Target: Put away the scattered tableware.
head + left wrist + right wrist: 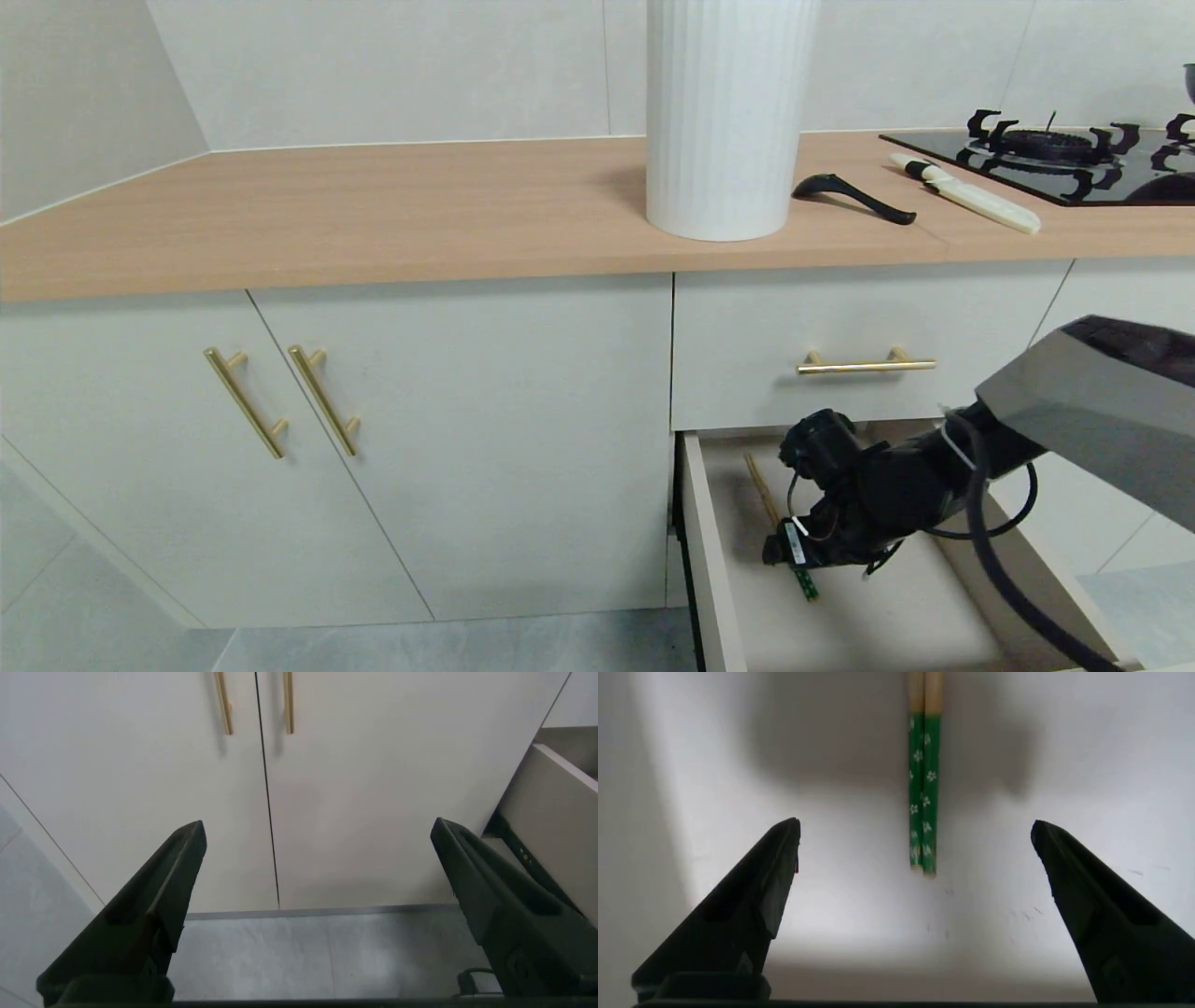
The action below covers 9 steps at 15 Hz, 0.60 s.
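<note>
Right fingers (738,915) are spread wide, inside the open drawer (707,541), holding nothing. The green-tipped chopsticks (924,793) lie flat on the drawer floor as a pair, side by side. They sit in the gap between my fingers, touching neither. In the head view they are near the drawer's 9 o'clock wall.

Left fingers (140,915) are also wide and empty, low down and facing the closed cupboard doors (374,784).

Status, as I judge it: chopsticks are put away, so that's one item done.

Left to do, on the worktop (373,205):
- black spoon (851,197), at 3 o'clock of the white ribbed container (724,121), just beside it
- sheathed knife (971,195), at 3 o'clock of the spoon, near the hob (1055,163)

Both are untouched, so roughly a third of the task is through. The drawer has to stay open for them, and closing it probably comes last. The next grab looks like the spoon. Its handle lies flat, so it needs a low pinch.
</note>
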{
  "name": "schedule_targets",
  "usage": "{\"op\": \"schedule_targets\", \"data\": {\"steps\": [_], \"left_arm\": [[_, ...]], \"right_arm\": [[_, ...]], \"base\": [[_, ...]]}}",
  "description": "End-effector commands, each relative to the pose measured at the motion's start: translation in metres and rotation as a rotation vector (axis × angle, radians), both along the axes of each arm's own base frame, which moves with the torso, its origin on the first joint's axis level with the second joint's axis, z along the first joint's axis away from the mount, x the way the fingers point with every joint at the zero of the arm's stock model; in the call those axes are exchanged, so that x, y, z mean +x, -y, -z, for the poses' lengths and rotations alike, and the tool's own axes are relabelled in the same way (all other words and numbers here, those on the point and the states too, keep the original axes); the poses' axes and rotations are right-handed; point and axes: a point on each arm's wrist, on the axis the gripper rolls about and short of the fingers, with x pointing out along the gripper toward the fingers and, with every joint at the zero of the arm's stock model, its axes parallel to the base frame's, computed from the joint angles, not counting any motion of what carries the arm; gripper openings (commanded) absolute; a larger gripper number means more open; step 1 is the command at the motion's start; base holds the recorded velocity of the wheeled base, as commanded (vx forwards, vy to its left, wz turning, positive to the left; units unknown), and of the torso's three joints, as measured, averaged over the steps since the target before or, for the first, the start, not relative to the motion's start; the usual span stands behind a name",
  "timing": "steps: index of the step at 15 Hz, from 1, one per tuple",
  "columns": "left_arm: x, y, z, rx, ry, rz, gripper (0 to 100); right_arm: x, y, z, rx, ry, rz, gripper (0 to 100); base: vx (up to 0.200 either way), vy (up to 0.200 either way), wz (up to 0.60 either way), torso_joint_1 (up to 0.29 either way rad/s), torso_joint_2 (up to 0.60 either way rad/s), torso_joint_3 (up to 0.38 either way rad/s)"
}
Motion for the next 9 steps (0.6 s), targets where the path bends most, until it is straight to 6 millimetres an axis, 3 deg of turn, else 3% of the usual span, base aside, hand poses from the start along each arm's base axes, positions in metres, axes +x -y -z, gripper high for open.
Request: {"op": "schedule_targets", "data": {"steps": [1,6,9], "left_arm": [[0.000,0.000,0.000,0.000,-0.002,-0.001,100],[0.000,0.000,0.000,0.000,-0.001,-0.001,100],[0.000,0.000,0.000,0.000,-0.001,-0.001,100]], "right_arm": [[-0.020,0.010,-0.053,0.052,0.103,-0.009,100],[-0.055,0.028,-0.145,0.161,0.350,-0.008,100],[-0.071,0.042,-0.176,0.189,0.448,0.006,100]], "base": [[0.000,0.000,0.00,0.000,0.00,0.000],[0.000,0.000,0.00,0.000,0.00,0.000],[0.000,0.000,0.00,0.000,0.00,0.000]]}}
